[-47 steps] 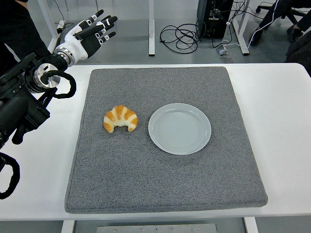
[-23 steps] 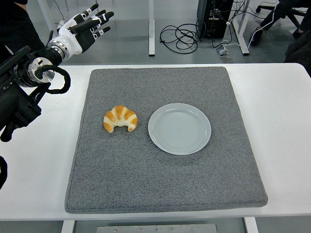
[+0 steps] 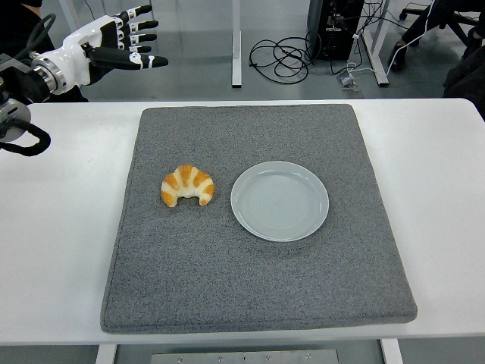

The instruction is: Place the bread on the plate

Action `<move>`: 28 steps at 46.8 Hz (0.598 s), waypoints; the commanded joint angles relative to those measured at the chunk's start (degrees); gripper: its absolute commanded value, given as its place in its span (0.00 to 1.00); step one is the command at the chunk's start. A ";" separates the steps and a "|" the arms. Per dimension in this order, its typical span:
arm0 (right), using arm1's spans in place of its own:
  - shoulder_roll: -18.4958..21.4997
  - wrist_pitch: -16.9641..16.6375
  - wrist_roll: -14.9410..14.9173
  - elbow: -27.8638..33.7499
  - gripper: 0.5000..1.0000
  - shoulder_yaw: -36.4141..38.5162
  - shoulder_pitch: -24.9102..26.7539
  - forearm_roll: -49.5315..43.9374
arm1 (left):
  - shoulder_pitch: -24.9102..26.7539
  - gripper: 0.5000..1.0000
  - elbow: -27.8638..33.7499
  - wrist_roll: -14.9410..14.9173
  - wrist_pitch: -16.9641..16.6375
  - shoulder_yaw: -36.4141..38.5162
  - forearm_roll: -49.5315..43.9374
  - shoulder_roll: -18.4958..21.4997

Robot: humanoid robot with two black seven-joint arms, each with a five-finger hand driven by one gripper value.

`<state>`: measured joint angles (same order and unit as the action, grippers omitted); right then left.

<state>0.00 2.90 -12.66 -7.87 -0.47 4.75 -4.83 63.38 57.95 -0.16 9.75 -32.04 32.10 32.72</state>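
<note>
Pulled back up-left, left hand [image 3: 106, 45] hovers spread, empty, far from croissant [image 3: 188, 186].

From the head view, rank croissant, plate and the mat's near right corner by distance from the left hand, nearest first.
Measured from the left hand, raised open at top left:
1. Croissant, left half of the mat.
2. Plate, mid-mat, right of the croissant, empty.
3. Mat's near right corner, by the table's near edge.
</note>
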 commanded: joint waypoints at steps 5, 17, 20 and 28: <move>0.00 0.00 0.00 0.05 1.00 0.03 -0.01 0.00 | -1.86 0.95 10.24 -0.27 -2.01 0.93 8.76 5.77; 0.00 0.00 0.00 0.05 1.00 0.03 -0.01 0.00 | -2.56 0.95 18.86 -0.36 -2.72 6.46 20.54 7.97; 0.00 0.00 0.00 -0.04 1.00 0.03 -0.01 0.00 | -2.48 0.95 20.36 -0.36 -2.80 8.83 23.35 8.94; 0.00 0.00 0.00 -0.04 1.00 0.03 -0.01 0.00 | -2.56 0.95 21.86 -0.27 -3.24 11.65 29.24 10.35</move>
<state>0.00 2.90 -12.65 -7.88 -0.45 4.74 -4.83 60.88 79.63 -0.48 6.74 -21.51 59.18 42.94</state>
